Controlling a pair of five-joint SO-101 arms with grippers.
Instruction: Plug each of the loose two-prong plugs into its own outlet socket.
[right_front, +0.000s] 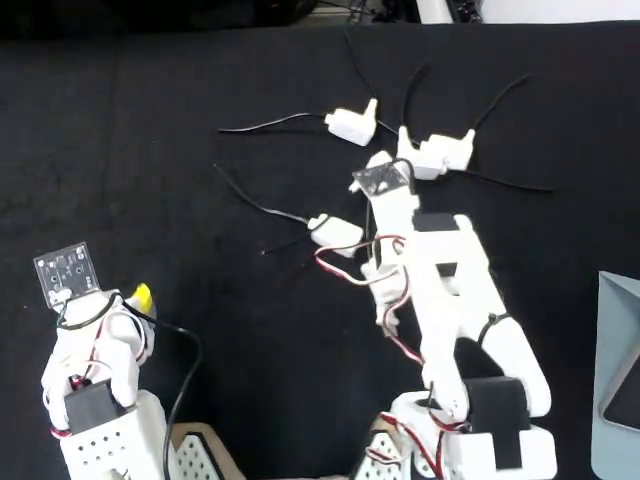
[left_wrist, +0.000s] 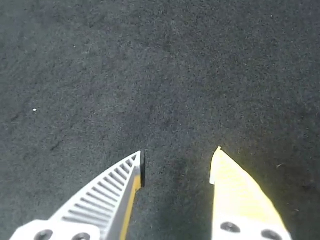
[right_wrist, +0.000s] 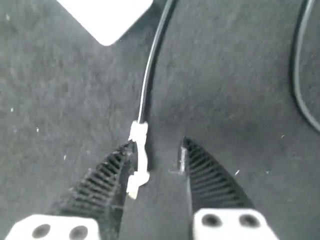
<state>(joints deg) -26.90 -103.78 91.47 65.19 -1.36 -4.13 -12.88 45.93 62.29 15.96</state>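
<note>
Cords (right_front: 265, 125), black on the black desk (right_front: 150, 120), lead to four white pieces: a far piece (right_front: 350, 124), two side by side at the right and a near piece (right_front: 335, 232). Which are plugs and which are sockets is hard to make out. The right gripper (right_wrist: 157, 155) is released, with a small white plug (right_wrist: 137, 160) on a black cord (right_wrist: 150, 75) just inside one finger, apparently touching it. A white block (right_wrist: 105, 17) beyond is cut off. At the near left, the left gripper (left_wrist: 177, 162) hangs released over bare cloth.
</note>
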